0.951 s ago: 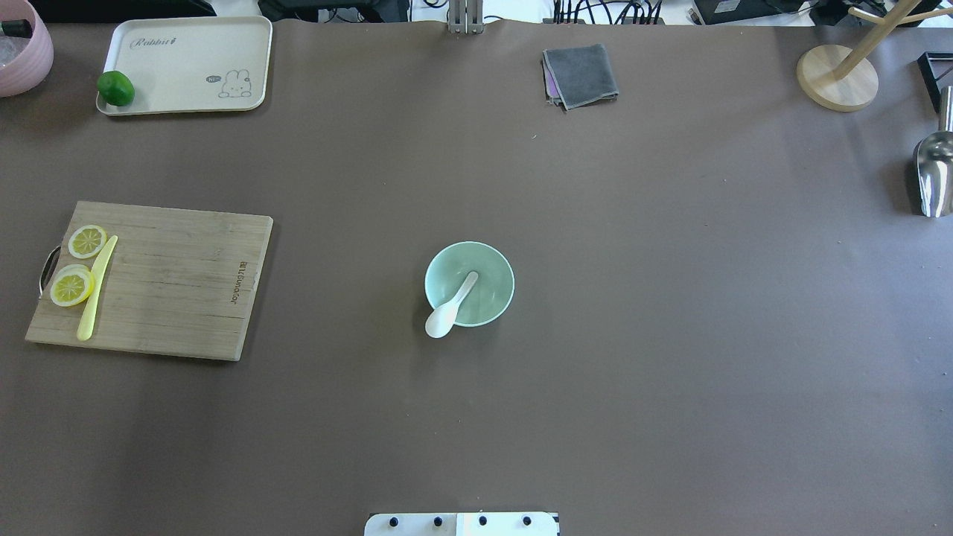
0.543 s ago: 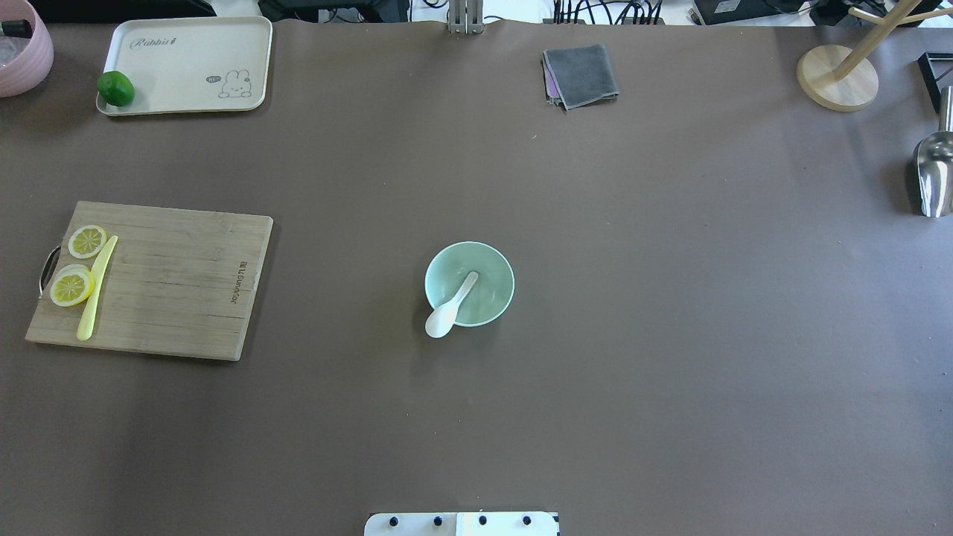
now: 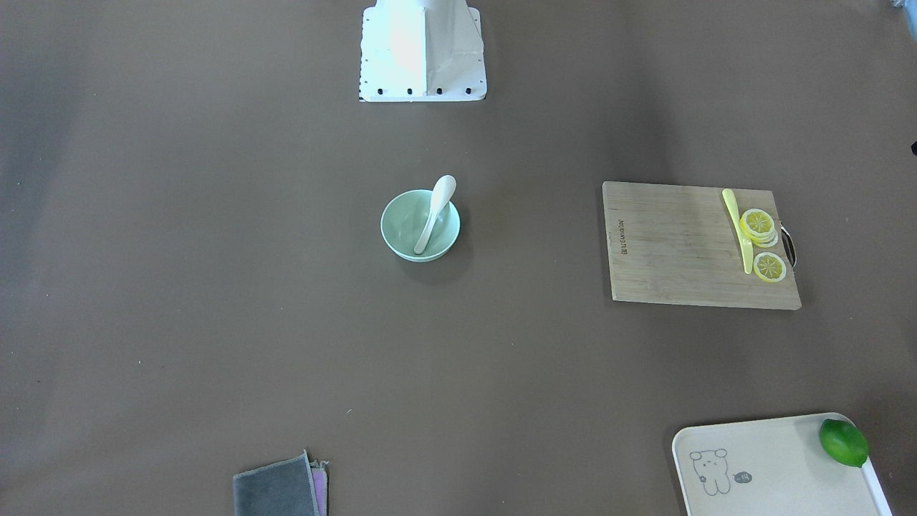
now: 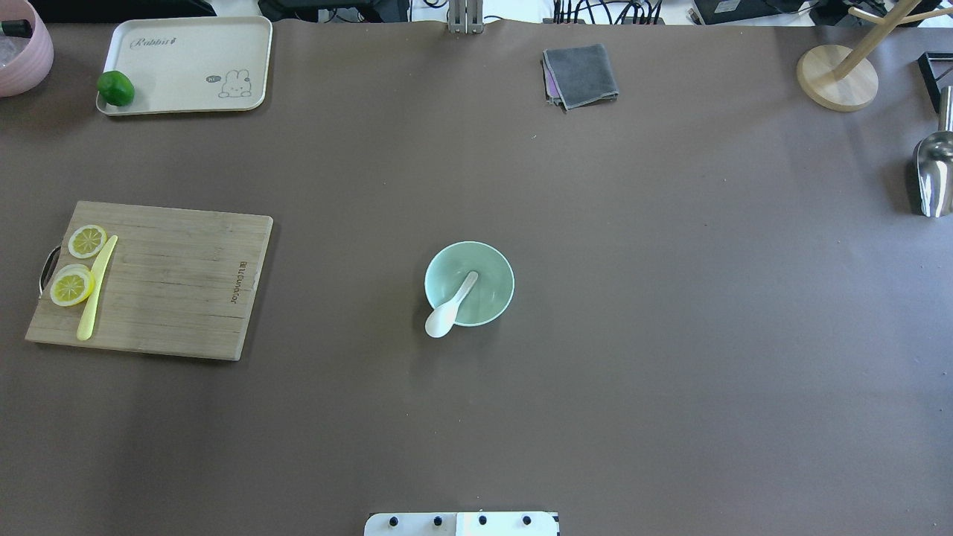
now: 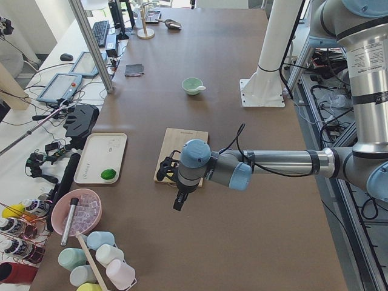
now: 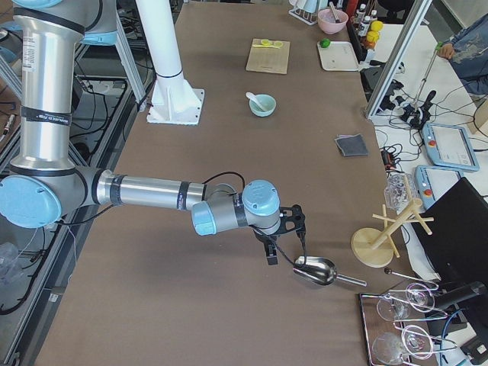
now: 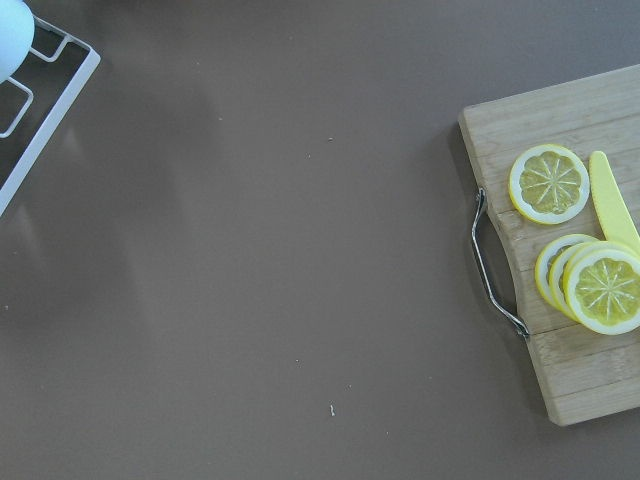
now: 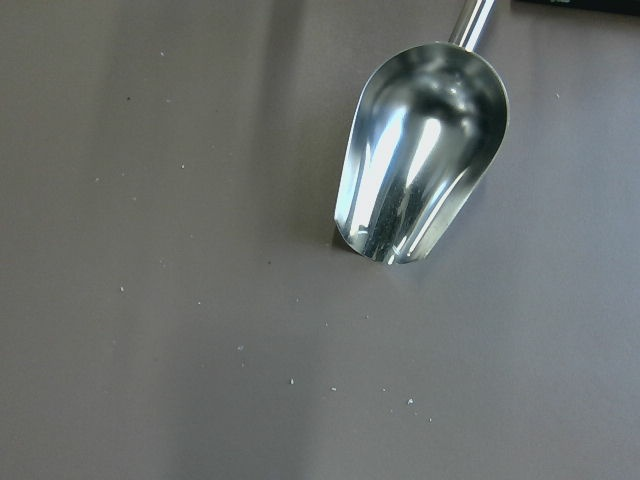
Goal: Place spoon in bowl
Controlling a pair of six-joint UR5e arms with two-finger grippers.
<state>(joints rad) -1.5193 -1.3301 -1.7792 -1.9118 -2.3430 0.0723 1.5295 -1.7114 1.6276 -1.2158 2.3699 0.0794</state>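
Observation:
The white spoon point(image 4: 449, 307) leans in the pale mint-green bowl point(image 4: 489, 289) at the table's middle. Its handle rests inside and its scoop sticks out over the rim on the robot's side. Both also show in the front-facing view: the spoon point(image 3: 434, 211) and the bowl point(image 3: 400, 231). My left gripper point(image 5: 179, 203) hovers past the cutting board's handle end, far from the bowl. My right gripper point(image 6: 271, 255) hovers beside the metal scoop point(image 6: 315, 270). I cannot tell whether either gripper is open or shut.
A wooden cutting board point(image 4: 171, 279) with lemon slices point(image 4: 72, 285) and a yellow knife point(image 4: 95, 290) lies at the left. A cream tray point(image 4: 186, 63) with a lime point(image 4: 115, 88), a grey cloth point(image 4: 581, 74), a wooden stand point(image 4: 837, 78) and a pink bowl point(image 4: 22, 52) line the far edge.

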